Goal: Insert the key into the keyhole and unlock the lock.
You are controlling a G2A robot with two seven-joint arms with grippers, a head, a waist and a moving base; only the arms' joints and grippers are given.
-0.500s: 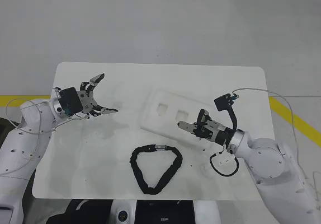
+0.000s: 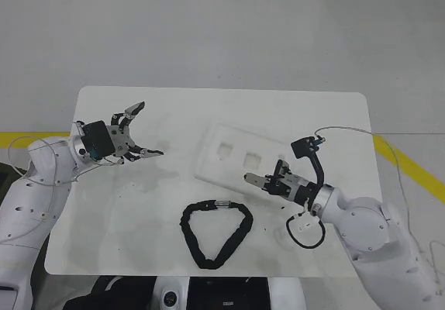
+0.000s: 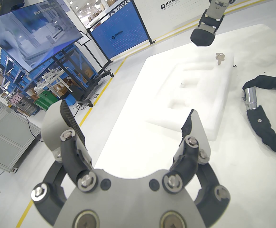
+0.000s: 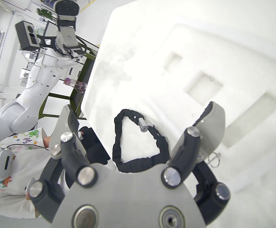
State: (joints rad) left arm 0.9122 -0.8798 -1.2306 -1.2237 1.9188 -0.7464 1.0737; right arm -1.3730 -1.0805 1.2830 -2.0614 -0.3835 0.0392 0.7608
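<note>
The foam tray lies across the middle of the white surface, and everything else sits around it

- The key, small and silver, lies on the tray's flat top near the end on the robot's right, close to the edge that faces the lock
- The right claw hangs over that same end of the tray with its jaws spread apart and nothing between them. From its own wrist view the key shows just beside one finger, outside the gap, and I cannot tell whether the two touch
- The lock, a chain in a black fabric sleeve bent into a rough triangle, rests on the surface just off the tray's long side nearest the robot. Its metal cylinder with the keyhole is at the part of the loop closest to the tray
- The left claw is well off the tray's left end, above the surface, jaws wide and holding nothing
</note>
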